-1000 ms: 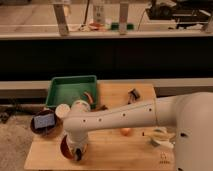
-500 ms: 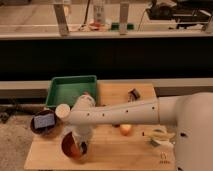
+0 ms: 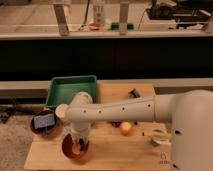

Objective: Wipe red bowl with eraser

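The red bowl sits at the front left of the wooden table; its inside is orange-brown. My white arm reaches from the right across the table and bends down over the bowl. My gripper points down into the bowl, close to its inner surface. The eraser is hidden; I cannot make it out at the gripper. An orange fruit lies on the table to the right of the bowl.
A green tray stands at the back left. A dark brown bowl holding a blue-screened object sits at the left edge. A small white cup is beside it. A dark object and a pale object lie to the right.
The arm's elbow has swung right and the gripper has shifted a little to the right inside the red bowl. The bowl is more exposed on its left side.
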Robot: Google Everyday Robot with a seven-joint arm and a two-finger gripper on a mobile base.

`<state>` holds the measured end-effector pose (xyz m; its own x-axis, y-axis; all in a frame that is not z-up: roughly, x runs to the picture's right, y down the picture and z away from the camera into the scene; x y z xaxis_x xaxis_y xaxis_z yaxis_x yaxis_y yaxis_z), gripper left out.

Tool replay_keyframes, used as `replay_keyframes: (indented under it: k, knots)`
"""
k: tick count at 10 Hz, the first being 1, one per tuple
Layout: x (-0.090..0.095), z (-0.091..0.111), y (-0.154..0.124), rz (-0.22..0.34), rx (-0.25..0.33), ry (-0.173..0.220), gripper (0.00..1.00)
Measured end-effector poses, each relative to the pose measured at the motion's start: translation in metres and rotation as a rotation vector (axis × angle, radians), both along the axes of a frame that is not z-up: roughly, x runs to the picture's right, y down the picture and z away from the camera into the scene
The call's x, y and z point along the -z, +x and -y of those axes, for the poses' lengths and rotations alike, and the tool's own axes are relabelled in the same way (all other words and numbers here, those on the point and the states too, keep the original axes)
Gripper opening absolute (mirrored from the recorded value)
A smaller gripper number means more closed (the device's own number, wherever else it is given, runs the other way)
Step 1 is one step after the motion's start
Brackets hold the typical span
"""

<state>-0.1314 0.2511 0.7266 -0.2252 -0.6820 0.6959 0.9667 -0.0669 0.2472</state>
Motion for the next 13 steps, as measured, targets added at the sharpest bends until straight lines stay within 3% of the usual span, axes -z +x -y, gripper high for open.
replay_keyframes:
  k: [4, 8, 13]
  knots:
    - [0.004, 0.005, -0.025, 0.057, 0.005, 0.024, 0.0]
    - [0.015, -0.001, -0.043, 0.168, 0.056, 0.049, 0.0]
    - [0.015, 0.0, -0.043, 0.17, 0.054, 0.052, 0.0]
